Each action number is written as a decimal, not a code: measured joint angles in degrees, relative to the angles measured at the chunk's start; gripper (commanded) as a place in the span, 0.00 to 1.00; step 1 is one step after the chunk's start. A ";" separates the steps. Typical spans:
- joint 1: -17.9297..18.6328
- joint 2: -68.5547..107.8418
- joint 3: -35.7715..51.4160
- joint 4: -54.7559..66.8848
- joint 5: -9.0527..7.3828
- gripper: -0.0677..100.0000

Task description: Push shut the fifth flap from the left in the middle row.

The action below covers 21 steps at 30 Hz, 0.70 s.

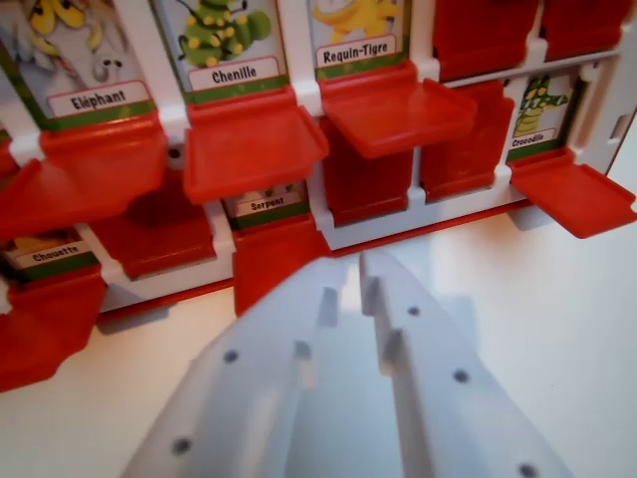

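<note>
Now the Requin-Tigre flap [398, 115] juts flat toward the fingers [360, 267].

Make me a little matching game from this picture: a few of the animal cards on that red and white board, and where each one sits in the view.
Cards:
1. Eléphant card
2. Requin-Tigre card
3. Crocodile card
4. Serpent card

Places:
A. right side, beside closed red flaps
B. lower row, just above the gripper
C. top left
D. top, right of Chenille

Pairs: 1-C, 2-D, 3-A, 4-B
</note>
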 measured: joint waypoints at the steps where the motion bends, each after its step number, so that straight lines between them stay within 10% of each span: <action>1: -0.18 -0.53 -0.26 -0.18 0.00 0.02; 21: -1.76 -8.17 -5.01 -1.85 0.00 0.02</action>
